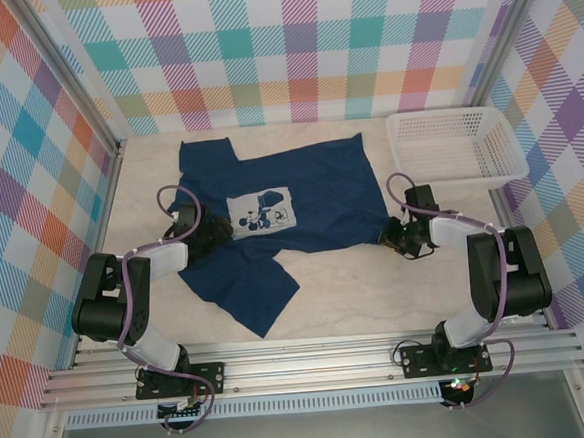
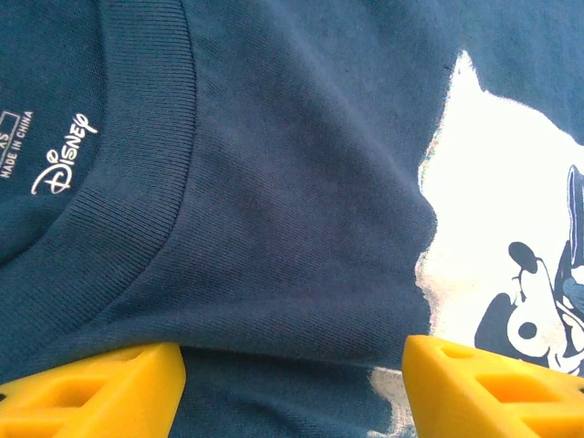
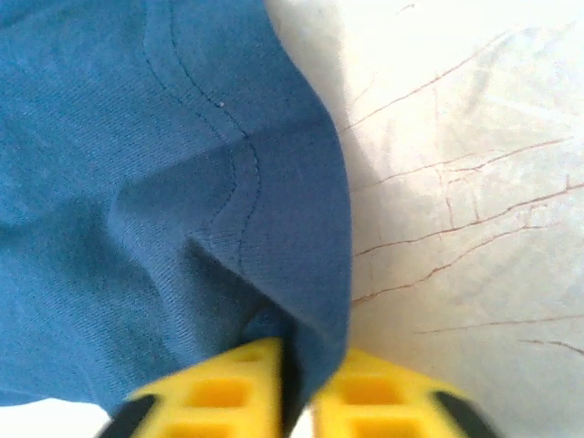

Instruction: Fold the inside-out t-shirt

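Neck label (image 2: 41, 151) (partly off-frame) of t-shirt (image 2: 301, 228)

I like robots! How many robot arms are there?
2. The left arm reaches the t-shirt beside its white print; the right arm reaches the t-shirt's right edge.

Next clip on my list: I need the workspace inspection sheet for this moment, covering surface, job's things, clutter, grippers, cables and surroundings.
Surface: light marble-look tabletop, no spills seen.
Job's things: navy t-shirt spread out but rumpled, white print facing up, one part trailing toward the near edge; not folded yet.
Clutter: white basket at the far right, looks empty.
Grippers: left gripper open, low over the cloth by the collar; right gripper pinching the t-shirt's right edge.
Cables: purple cables loop along both arms, not snagged on the cloth.
Surroundings: pastel checked walls on three sides; metal rail holds the arm bases.
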### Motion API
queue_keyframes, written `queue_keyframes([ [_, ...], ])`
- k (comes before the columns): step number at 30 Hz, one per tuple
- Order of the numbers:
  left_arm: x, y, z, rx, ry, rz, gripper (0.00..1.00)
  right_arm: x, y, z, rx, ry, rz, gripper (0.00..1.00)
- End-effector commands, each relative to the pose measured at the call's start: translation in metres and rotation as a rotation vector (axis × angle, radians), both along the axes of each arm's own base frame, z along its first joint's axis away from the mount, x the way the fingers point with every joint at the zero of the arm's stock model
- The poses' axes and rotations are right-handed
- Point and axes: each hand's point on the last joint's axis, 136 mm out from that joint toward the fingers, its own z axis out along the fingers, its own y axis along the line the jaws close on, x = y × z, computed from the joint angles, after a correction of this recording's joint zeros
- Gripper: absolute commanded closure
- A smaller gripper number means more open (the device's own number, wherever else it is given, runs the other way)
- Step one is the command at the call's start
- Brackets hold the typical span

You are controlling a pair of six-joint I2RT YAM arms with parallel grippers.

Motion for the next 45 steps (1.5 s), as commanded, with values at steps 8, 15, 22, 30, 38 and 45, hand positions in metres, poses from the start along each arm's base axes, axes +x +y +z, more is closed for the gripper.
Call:
queue_keyframes([
  [8, -0.039, 0.017, -0.042, 0.014, 0.182, 0.036, 0.34, 0.022, -0.054, 0.081, -0.385, -0.188, 0.059, 1.00],
  [15, -0.039, 0.017, -0.042, 0.013, 0.181, 0.038, 0.34, 0.030, -0.077, 0.129, -0.571, -0.295, 0.102, 1.00],
  [22, -0.039, 0.018, -0.042, 0.017, 0.179, 0.043, 0.34, 0.054, -0.062, 0.176, -0.583, -0.499, 0.215, 0.95],
  [30, -0.039, 0.017, -0.043, 0.014, 0.180, 0.037, 0.34, 0.039, 0.041, 0.205, -0.138, -0.753, 0.617, 0.96],
  [38, -0.038, 0.016, -0.042, 0.008, 0.177, 0.031, 0.34, -0.007, 0.119, 0.180, 0.075, -0.711, 0.980, 0.97],
  [45, -0.037, 0.015, -0.042, 0.006, 0.178, 0.024, 0.34, -0.034, 0.174, 0.123, 0.073, -0.539, 1.246, 0.96],
])
